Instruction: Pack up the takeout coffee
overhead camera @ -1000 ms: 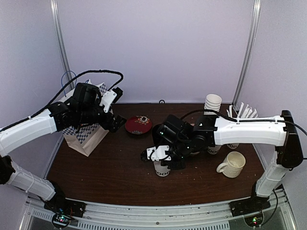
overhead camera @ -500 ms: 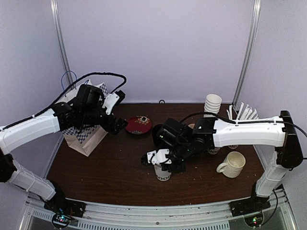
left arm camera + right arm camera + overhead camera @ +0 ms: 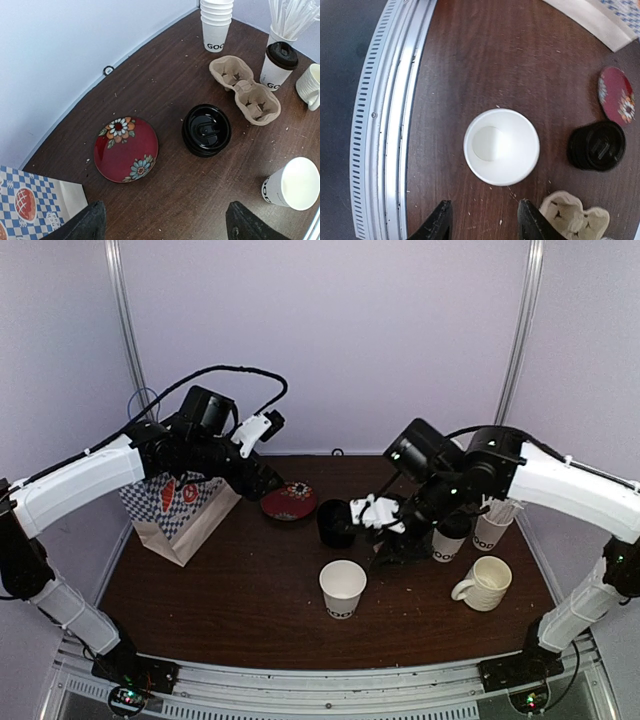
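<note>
A white "GOOD" cup without a lid (image 3: 342, 588) (image 3: 501, 146) stands alone near the table's front middle. My right gripper (image 3: 485, 222) (image 3: 392, 540) hangs above and behind it, open and holding nothing. A lidded cup (image 3: 277, 65) (image 3: 450, 538) stands at the right, beside the brown two-cup carrier (image 3: 245, 90) (image 3: 575, 220), whose two wells hold nothing. A stack of black dome lids (image 3: 206, 130) (image 3: 335, 523) lies mid-table. My left gripper (image 3: 167, 225) (image 3: 268, 483) hovers open near the red plate, nothing in it.
A red floral plate (image 3: 126, 149) lies at the back middle. A checkered paper bag (image 3: 175, 510) stands at the left. Lidless stacked cups (image 3: 216, 25), a cup of straws (image 3: 287, 20) and a cream mug (image 3: 485, 583) crowd the right side.
My right gripper has opened, let go of the lidless cup and pulled up and back to the right. My left arm has swung right, from the bag toward the plate.
</note>
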Robot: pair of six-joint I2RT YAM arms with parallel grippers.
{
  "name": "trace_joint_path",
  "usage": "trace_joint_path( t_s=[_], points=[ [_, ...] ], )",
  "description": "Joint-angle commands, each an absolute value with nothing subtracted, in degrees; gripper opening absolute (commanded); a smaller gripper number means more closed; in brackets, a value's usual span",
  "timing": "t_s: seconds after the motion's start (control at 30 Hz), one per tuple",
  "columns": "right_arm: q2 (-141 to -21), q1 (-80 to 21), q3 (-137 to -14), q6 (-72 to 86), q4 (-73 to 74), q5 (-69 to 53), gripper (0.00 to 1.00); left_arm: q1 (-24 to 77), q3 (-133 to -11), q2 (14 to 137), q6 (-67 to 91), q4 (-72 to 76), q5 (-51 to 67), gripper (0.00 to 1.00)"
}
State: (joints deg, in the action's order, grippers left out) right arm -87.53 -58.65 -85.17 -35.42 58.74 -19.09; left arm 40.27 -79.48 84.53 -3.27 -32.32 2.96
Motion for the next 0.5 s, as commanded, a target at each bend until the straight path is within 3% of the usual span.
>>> trace_joint_path(
  t_s=[0.0, 0.23, 0.47],
  points=[
    [-79.6, -47.3, -80.6, -31.6, 59.2, -23.5, 0.48, 43.9, -85.6, 89.2, -9.4, -36.9, 3.5, 0.84],
    [-72.8, -35.1, -64.9, -27.1, 42.9, -24.4, 0.46, 46.7, -106.0, 105.8, -4.4, -51.7, -6.6, 0.61],
    [-73.2, -33.1, -61.3, -27.0, 38.6, -23.7, 0.45, 46.7, -114.8, 116.8, 6.7, -52.8, -4.7, 0.59]
  ],
)
